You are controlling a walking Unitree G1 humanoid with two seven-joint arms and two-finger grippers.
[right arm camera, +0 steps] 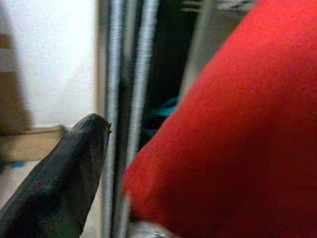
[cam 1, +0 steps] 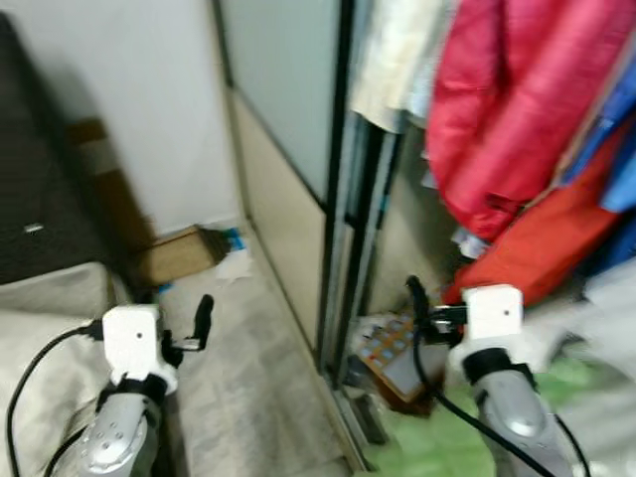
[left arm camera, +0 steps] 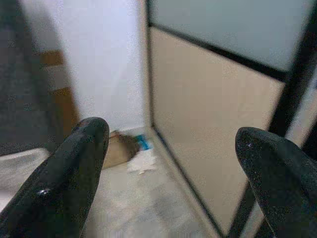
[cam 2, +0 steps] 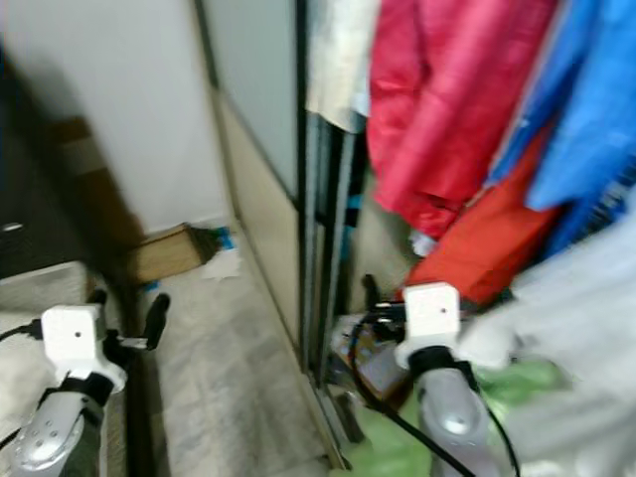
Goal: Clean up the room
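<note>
Facing an open sliding wardrobe (cam 1: pixel 288 129) with hanging red jackets (cam 1: pixel 507 109). Left end effector (left arm camera: pixel 168 163) spread apart, empty, over the floor. Right end effector (cam 1: pixel 417 298) beside orange-red cloth (right arm camera: pixel 237 139) (finger spacing: cannot tell). Advisable: steady the view, then target floor clutter, a box (cam 1: pixel 397 358) at the wardrobe base.

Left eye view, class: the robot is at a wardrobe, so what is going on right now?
The robot faces an open sliding-door wardrobe hung with red garments. Its right end effector is raised beside an orange-red hanging garment; its left end effector, fingers open, is held over the pale floor. Neither visibly holds anything. A brown cardboard box lies by the wall.
</note>
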